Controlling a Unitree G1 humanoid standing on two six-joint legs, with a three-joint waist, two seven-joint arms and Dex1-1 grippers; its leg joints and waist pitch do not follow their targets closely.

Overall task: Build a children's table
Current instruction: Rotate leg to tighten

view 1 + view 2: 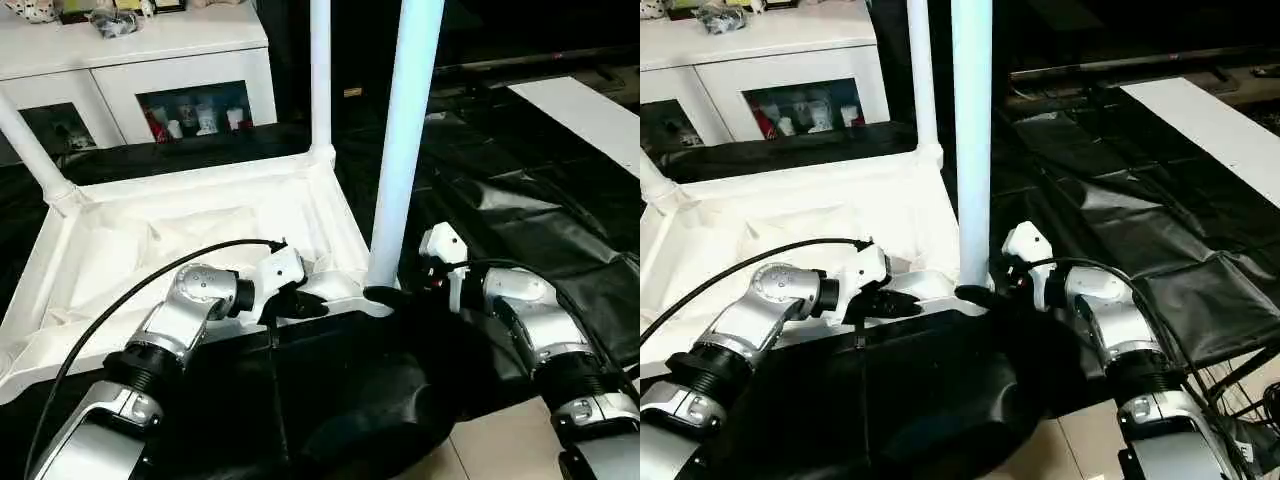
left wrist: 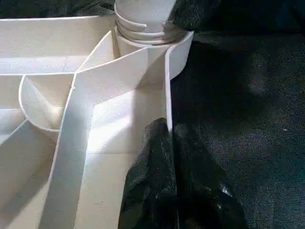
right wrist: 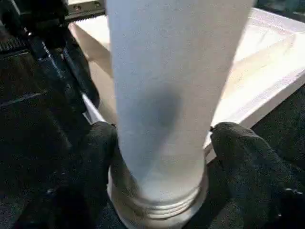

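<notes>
Tabletop (image 1: 150,240) inverted on black sheeting (image 1: 520,200); left tool (image 1: 305,303) pinched closed, right tool (image 3: 162,143) loosely around leg (image 1: 400,150).

White tabletop (image 1: 150,240) and white legs (image 1: 405,140) on black sheeting (image 1: 520,200); cabinet (image 1: 130,60) white.

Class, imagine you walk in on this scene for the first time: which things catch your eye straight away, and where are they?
A tall white tapered tube leg stands upright in the near corner socket of the upside-down white plastic ribbed tabletop on black sheeting. The right pincer straddles that leg's base, fingers either side. The left pincer, shut, rests at the tabletop's near rim.
</notes>
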